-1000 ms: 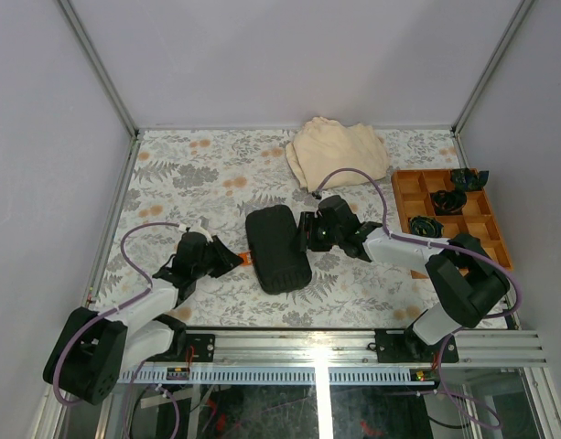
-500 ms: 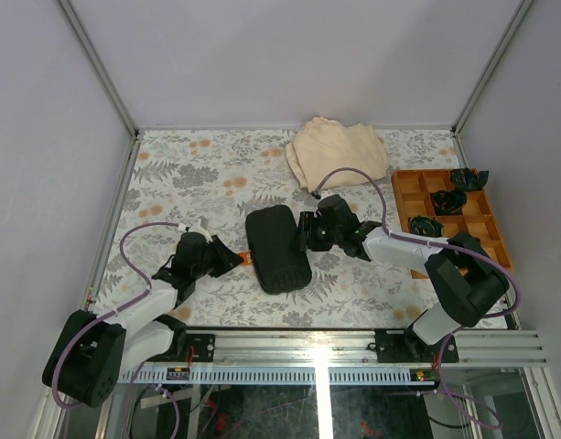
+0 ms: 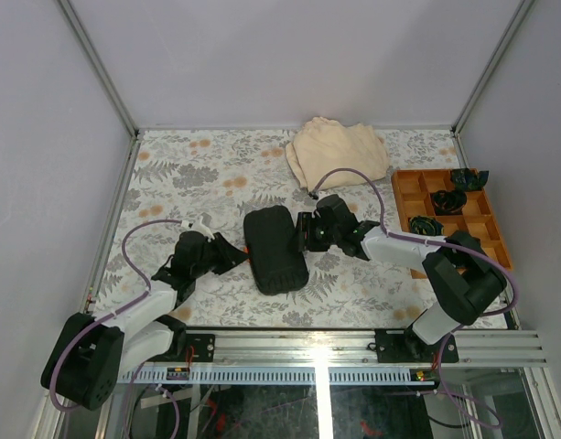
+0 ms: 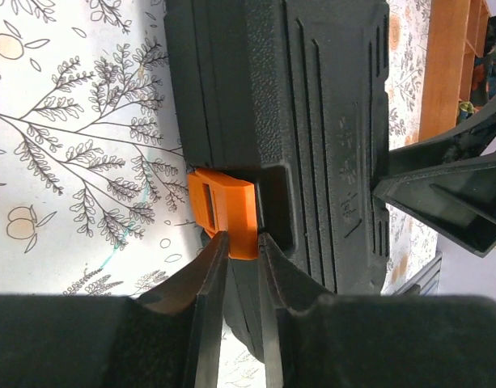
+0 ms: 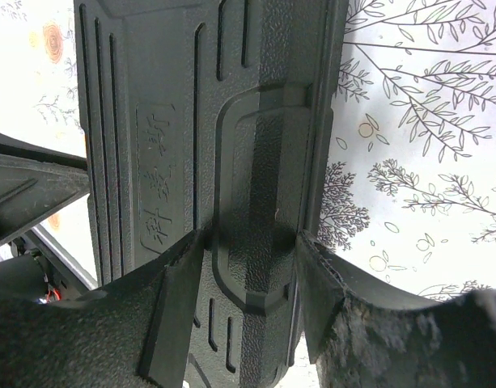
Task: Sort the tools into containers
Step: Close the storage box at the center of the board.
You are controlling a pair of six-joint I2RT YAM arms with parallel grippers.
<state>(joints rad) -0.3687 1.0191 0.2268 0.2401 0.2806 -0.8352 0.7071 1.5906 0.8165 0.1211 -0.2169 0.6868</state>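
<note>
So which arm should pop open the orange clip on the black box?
Left, probably: the left gripper is closed on the orange latch, while the right gripper clamps the opposite edge of the black case, steadying it.

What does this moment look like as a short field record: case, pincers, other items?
tool case: closed, lying flat
left pincer: pinching the orange latch
right pincer: clamped on the case's moulded ridge, opposite side
cloth: folded, far edge
wooden tray: right side, dark items in some compartments
loose tools: none in view

Beige cloth [image 3: 337,152] near wooden tray [image 3: 408,194] on floral table [image 3: 179,174].
</note>
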